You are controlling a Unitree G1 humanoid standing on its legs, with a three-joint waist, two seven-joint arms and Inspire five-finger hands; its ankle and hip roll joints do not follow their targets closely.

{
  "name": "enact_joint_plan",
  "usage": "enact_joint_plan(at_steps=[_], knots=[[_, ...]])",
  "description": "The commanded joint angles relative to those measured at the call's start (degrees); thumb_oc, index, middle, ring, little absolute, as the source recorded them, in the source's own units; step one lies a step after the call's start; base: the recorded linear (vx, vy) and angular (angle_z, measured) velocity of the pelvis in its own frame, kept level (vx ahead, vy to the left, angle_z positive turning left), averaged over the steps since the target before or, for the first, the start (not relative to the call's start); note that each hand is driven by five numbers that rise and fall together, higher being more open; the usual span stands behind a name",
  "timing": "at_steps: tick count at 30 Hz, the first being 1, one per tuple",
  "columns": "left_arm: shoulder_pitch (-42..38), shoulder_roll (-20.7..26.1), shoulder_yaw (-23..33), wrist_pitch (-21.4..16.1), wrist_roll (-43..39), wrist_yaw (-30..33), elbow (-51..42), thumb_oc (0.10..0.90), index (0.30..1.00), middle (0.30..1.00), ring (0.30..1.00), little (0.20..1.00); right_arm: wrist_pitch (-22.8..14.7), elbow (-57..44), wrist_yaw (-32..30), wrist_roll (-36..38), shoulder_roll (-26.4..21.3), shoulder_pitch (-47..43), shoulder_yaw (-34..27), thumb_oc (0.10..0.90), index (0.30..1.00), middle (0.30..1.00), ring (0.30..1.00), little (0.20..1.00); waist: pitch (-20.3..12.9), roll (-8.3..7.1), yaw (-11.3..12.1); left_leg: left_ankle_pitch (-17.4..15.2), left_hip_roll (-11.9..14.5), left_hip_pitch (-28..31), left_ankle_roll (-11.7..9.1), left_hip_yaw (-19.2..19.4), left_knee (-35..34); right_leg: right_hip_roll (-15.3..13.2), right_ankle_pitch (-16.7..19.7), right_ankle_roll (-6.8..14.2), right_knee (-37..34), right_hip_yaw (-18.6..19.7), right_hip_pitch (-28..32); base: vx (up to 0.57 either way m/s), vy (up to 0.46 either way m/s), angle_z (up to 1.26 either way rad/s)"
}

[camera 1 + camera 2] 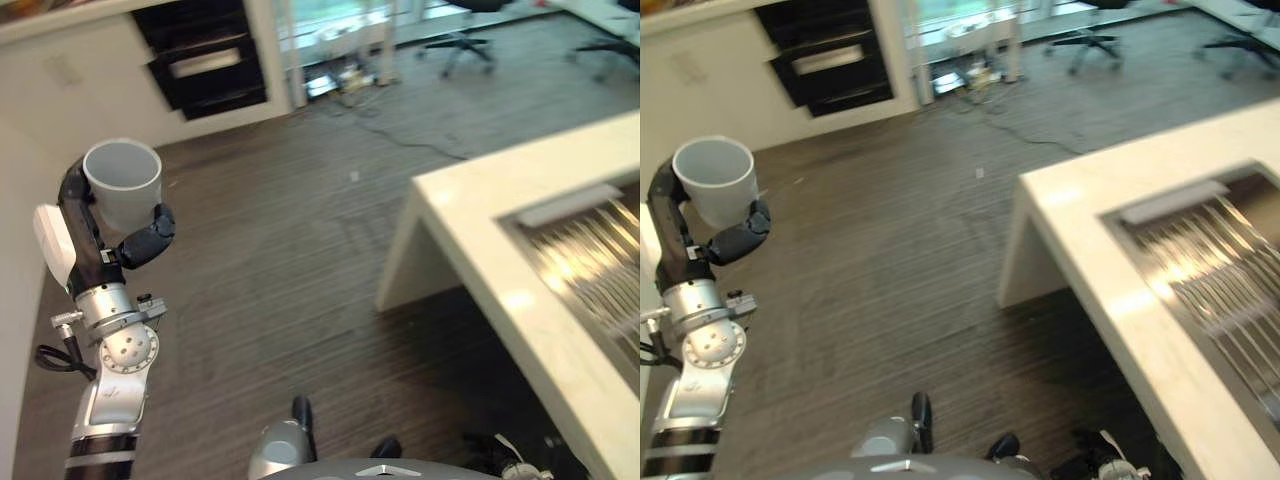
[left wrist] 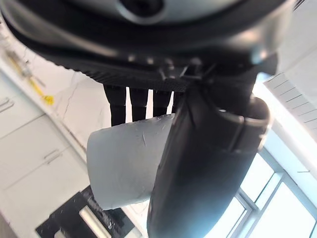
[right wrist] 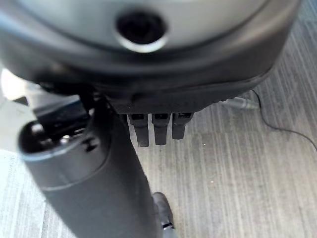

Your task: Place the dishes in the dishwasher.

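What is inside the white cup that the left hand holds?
The white cup stands upright in the left hand; its visible inner wall looks bare. Its bottom is hidden by the rim.

No legible text, label, number or sign appears on any surface, including the plain white cup (image 1: 123,182) clasped between the fingers and thumb of the left hand (image 1: 110,235).

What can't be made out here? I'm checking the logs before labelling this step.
- Bottom of the inside of the white plastic cup held by the left hand: hidden by the rim in the eye views.
- Steel sink in the white counter: cut off by the right edge.
- Right hand: its fingertips are hidden behind its own bulk in the right wrist view.
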Motion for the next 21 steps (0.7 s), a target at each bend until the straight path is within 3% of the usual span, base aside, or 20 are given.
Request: enact_joint_plan(at_steps=[1,4,5,6,7,8,9,10,13,14,15,18,21], knots=[[-6.6,1.6,-0.8,-6.1,1.7,0.4,-3.9,0.400,0.300,0.300,0.300,0.300,-0.7,-0.1,-2.1,6.2,3.7,-2.9,-0.8,0.800,0.900,0.900,0.900,0.900,-3.7,0.04,-3.9,-1.1,-2.1,0.0,1.1,-4.1,0.9,0.8,-0.9,3.9,-4.7,-0.7,5.7,0.09,0.291,2.39],[-4.5,0.2,-1.6,-5.0,1.8,0.1,-3.8,0.400,0.300,0.300,0.300,0.300,-0.4,-1.9,-2.5,5.5,6.8,-2.7,0.4,0.800,0.900,0.900,0.900,0.900,-4.7,-0.16,-2.8,-0.3,-4.8,1.9,3.0,-7.6,-4.3,-1.0,-0.8,5.5,1.3,-1.6,6.3,0.16,0.285,1.34],[-4.5,0.9,-1.5,-4.7,2.3,-0.2,-4.9,0.400,0.300,0.300,0.300,0.300,-0.4,-2.7,-2.5,6.2,7.4,-2.3,-0.2,0.800,0.900,0.900,0.900,0.900,-4.3,-0.47,-2.9,-0.8,-5.7,2.2,4.4,-8.8,-4.8,-3.4,-0.5,6.7,7.8,-2.2,5.5,0.18,0.306,0.71],[-3.5,2.3,-1.2,-4.4,3.2,-0.7,-5.4,0.400,0.300,0.300,0.300,0.300,-0.5,-3.5,-2.5,6.9,7.9,-1.4,-1.2,0.800,0.900,0.900,0.900,0.900,-3.7,-0.40,-3.6,-1.9,-6.8,3.7,6.0,-10.6,-5.9,-5.8,0.6,8.3,14.4,0.2,3.6,0.20,0.290,0.81],[-3.3,3.6,-2.2,-4.3,4.2,-0.8,-4.6,0.400,0.300,0.300,0.300,0.300,-0.8,-4.0,-2.4,7.1,8.3,-1.4,-1.4,0.800,0.900,0.900,0.900,0.900,-2.7,-0.30,-5.4,-2.2,-7.7,4.7,6.8,-13.5,-6.8,-6.4,1.2,9.7,20.2,7.0,0.0,0.19,0.222,0.80],[-3.8,4.8,-3.1,-3.9,5.3,-0.6,-2.9,0.400,0.300,0.300,0.300,0.300,-0.9,-4.0,-2.4,7.2,8.0,-2.1,-1.3,0.800,0.900,0.900,0.900,0.900,-2.2,-0.18,-6.9,-2.1,-7.9,5.5,6.9,-15.6,-7.9,-4.4,0.2,10.5,23.2,13.9,-3.4,0.09,0.123,0.98],[-4.6,5.2,-4.2,-3.8,5.4,-0.1,-1.7,0.400,0.300,0.300,0.300,0.300,-1.2,-4.8,-2.3,7.4,7.7,-2.6,-0.7,0.800,0.900,0.900,0.900,0.900,-2.0,0.04,-8.7,-0.3,-7.8,5.5,6.7,-17.5,-9.0,0.6,-1.8,8.8,22.7,21.4,-6.8,0.24,0.051,1.43],[-7.0,4.6,-6.8,-4.4,4.1,-0.1,0.5,0.400,0.300,0.300,0.300,0.300,-1.9,-5.7,-2.1,9.9,6.7,-1.8,-0.7,0.800,0.900,0.900,0.900,0.900,-2.1,0.18,-12.5,1.1,-8.9,6.2,5.6,-24.9,-10.3,8.3,-5.3,7.4,16.2,36.3,-9.1,0.20,-0.004,1.29],[-7.8,4.6,-7.3,-4.7,3.9,-0.3,1.4,0.400,0.300,0.300,0.300,0.300,-1.9,-5.8,-2.1,11.2,7.1,-1.0,0.0,0.800,0.900,0.900,0.900,0.900,-1.7,-0.03,-12.4,1.6,-8.4,6.2,5.0,-27.0,-11.0,6.6,-3.6,6.2,10.3,36.9,-9.9,0.13,-0.104,1.74],[-8.3,4.7,-7.3,-4.6,3.5,0.0,1.6,0.400,0.300,0.300,0.300,0.300,-1.6,-5.7,-2.3,11.1,7.5,-1.2,0.4,0.800,0.900,0.900,0.900,0.900,-1.5,-0.43,-11.9,1.4,-7.9,6.3,4.4,-26.4,-11.3,5.3,-2.2,6.5,7.1,32.6,-11.1,0.06,-0.110,1.96],[-8.5,5.0,-7.1,-4.2,3.3,-0.1,1.6,0.400,0.300,0.300,0.300,0.300,-1.2,-5.8,-2.6,11.4,8.0,-1.1,0.5,0.800,0.900,0.900,0.900,0.900,-1.7,-0.99,-11.6,2.0,-8.0,5.9,4.2,-27.9,-11.2,4.6,-1.1,6.7,6.2,31.6,-9.0,0.03,-0.102,1.47],[-8.9,3.6,-7.4,-4.4,3.2,0.0,2.3,0.400,0.300,0.300,0.300,0.300,-1.5,-5.1,-3.0,11.5,7.9,-1.6,0.3,0.800,0.900,0.900,0.900,0.900,-3.3,-2.95,-11.1,0.7,-8.9,6.1,4.7,-28.0,-11.1,4.1,-0.3,7.2,3.3,32.3,-5.5,0.08,-0.062,0.82],[-6.9,2.6,-6.4,-4.7,2.2,-1.0,1.5,0.400,0.300,0.300,0.300,0.300,-0.9,-4.5,-3.0,9.8,7.6,-1.8,0.3,0.800,0.900,0.900,0.900,0.900,-4.3,-2.96,-11.2,0.1,-9.1,7.1,4.9,-26.7,-10.6,4.1,-0.1,7.2,2.6,33.0,-3.2,0.10,-0.032,0.17]])
